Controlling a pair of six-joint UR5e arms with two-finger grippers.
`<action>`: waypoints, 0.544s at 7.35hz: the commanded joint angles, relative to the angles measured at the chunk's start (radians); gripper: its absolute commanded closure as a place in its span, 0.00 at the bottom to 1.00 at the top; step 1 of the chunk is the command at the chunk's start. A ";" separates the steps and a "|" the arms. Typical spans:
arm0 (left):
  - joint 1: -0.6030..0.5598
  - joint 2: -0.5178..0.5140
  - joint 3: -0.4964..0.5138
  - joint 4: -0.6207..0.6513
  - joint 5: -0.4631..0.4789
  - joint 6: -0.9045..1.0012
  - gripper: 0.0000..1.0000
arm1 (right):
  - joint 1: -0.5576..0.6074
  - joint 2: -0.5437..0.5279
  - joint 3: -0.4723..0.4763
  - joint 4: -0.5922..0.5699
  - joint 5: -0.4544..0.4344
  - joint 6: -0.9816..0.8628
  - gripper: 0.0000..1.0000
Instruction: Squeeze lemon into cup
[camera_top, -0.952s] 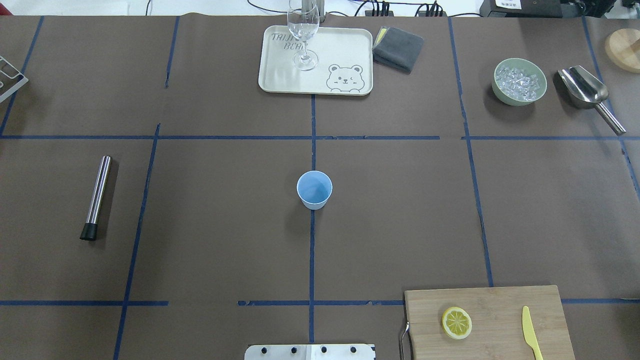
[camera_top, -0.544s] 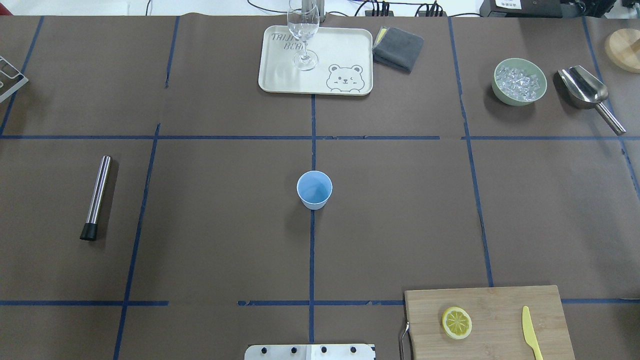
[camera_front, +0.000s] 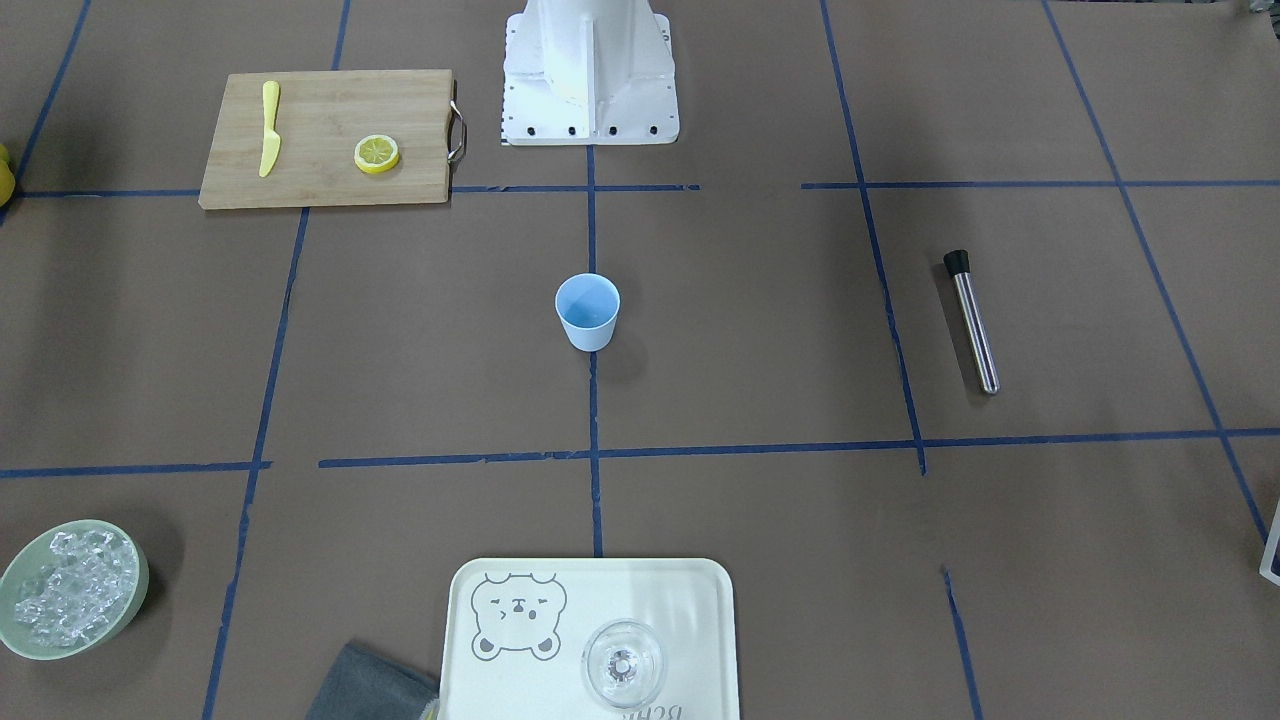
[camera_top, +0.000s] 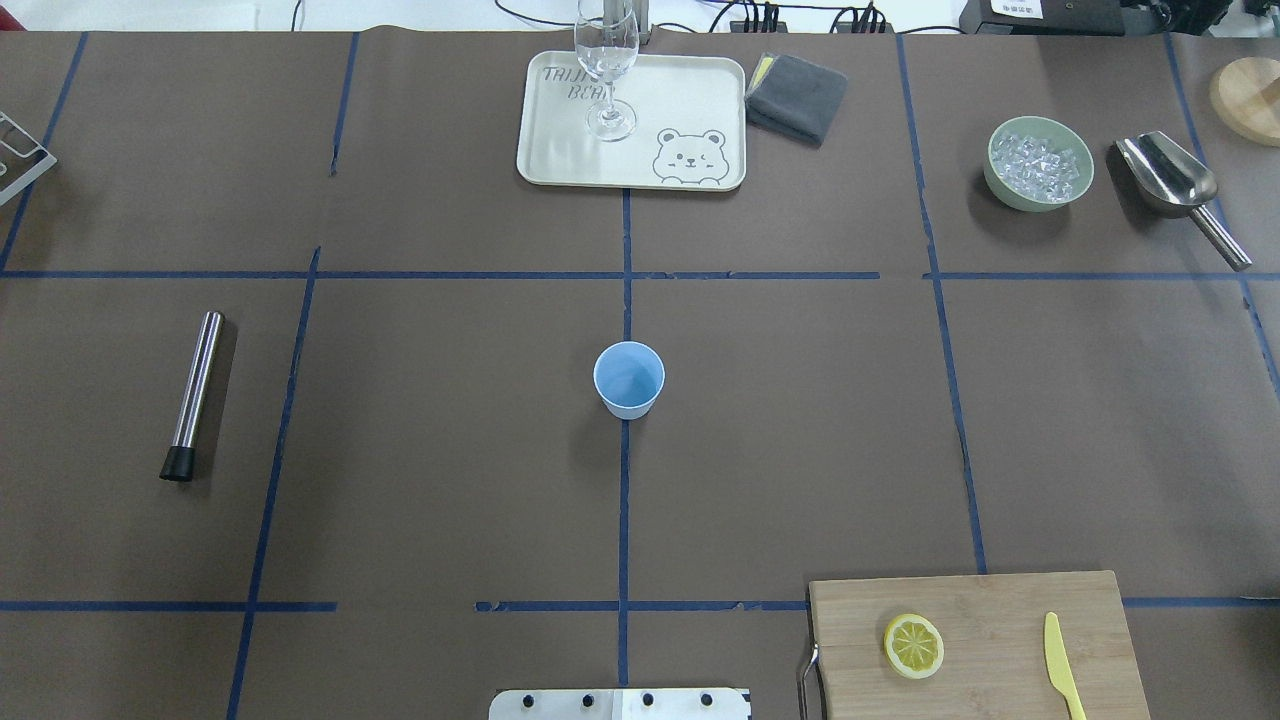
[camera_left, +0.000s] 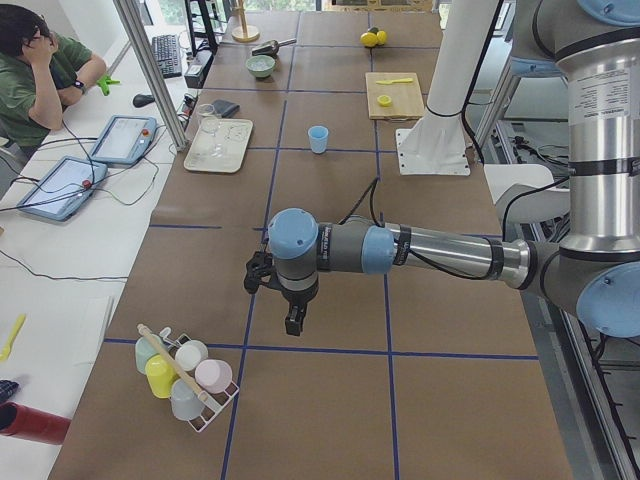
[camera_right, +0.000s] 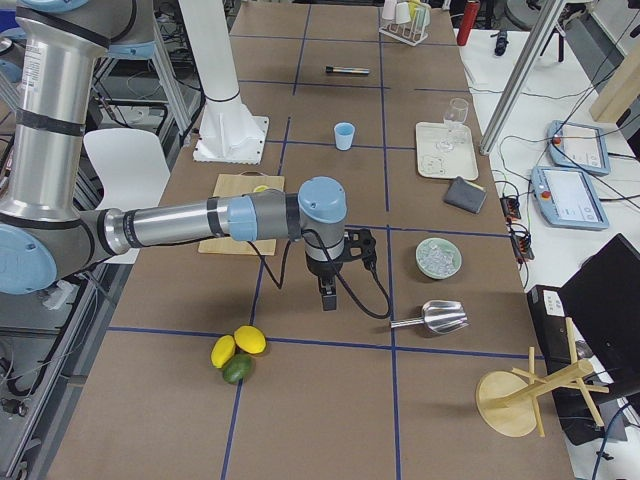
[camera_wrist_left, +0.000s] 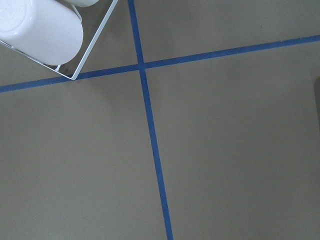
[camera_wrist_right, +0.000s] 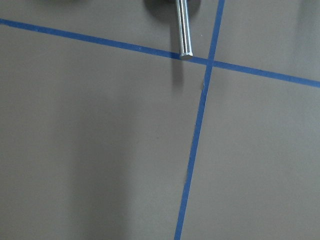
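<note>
The lemon slice (camera_top: 913, 645) lies flat on a wooden cutting board (camera_top: 1000, 600) at the near right; it also shows in the front-facing view (camera_front: 377, 153). The light-blue cup (camera_top: 628, 379) stands upright at the table's centre, also in the front-facing view (camera_front: 587, 311). Neither gripper shows in the overhead or front-facing views. The left gripper (camera_left: 290, 325) hangs over the table's left end, far from the cup. The right gripper (camera_right: 327, 298) hangs over the right end, beyond the board. I cannot tell whether either is open or shut.
A yellow plastic knife (camera_top: 1062, 665) lies on the board. A tray (camera_top: 560, 160) holds a clear glass (camera_top: 607, 60); beside it is a grey cloth (camera_top: 797, 95). A bowl of ice (camera_top: 1038, 163), a metal scoop (camera_top: 1170, 180) and a steel rod (camera_top: 194, 393) lie around. A cup rack (camera_left: 185, 375) stands near the left gripper.
</note>
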 joint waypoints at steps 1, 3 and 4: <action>0.000 -0.002 -0.007 -0.002 0.000 0.000 0.00 | 0.001 0.011 0.006 0.060 0.006 0.007 0.00; 0.000 -0.011 -0.010 -0.003 0.000 0.000 0.00 | -0.014 -0.018 0.021 0.210 0.007 0.007 0.00; 0.002 -0.015 -0.010 -0.005 0.000 0.000 0.00 | -0.084 -0.010 0.018 0.223 0.008 0.011 0.00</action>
